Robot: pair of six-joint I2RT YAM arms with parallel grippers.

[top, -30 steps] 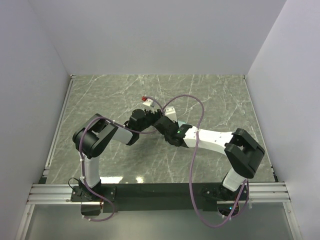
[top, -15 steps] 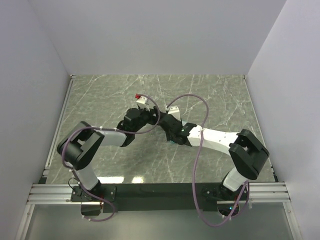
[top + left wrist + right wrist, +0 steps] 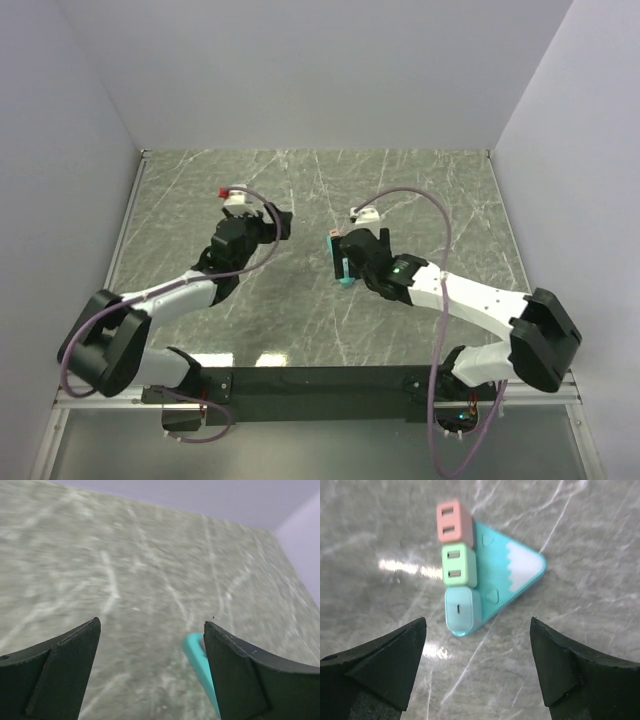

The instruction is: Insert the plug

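A teal triangular power strip (image 3: 507, 575) with a white scalloped corner lies flat on the marble table. Three plugs sit in a row along its left edge: a pink one (image 3: 454, 522), a green one (image 3: 457, 565) and a pale blue one (image 3: 461, 609). My right gripper (image 3: 478, 622) hangs open just short of the pale blue plug, holding nothing. From above, the strip (image 3: 346, 274) shows below the right gripper (image 3: 340, 246). My left gripper (image 3: 281, 223) stands open to the strip's left. Its wrist view catches only a teal edge of the strip (image 3: 197, 659) beside the right fingertip; the left gripper (image 3: 151, 625) is empty.
Grey walls close off the table (image 3: 440, 190) at the back and both sides. A metal rail (image 3: 120, 245) runs along the left edge. Purple cables (image 3: 420, 195) loop above both arms.
The arms have drawn apart, the left one to the left, the right one up. Both grippers have opened. The strip with its plugs still lies partly hidden under the right gripper.
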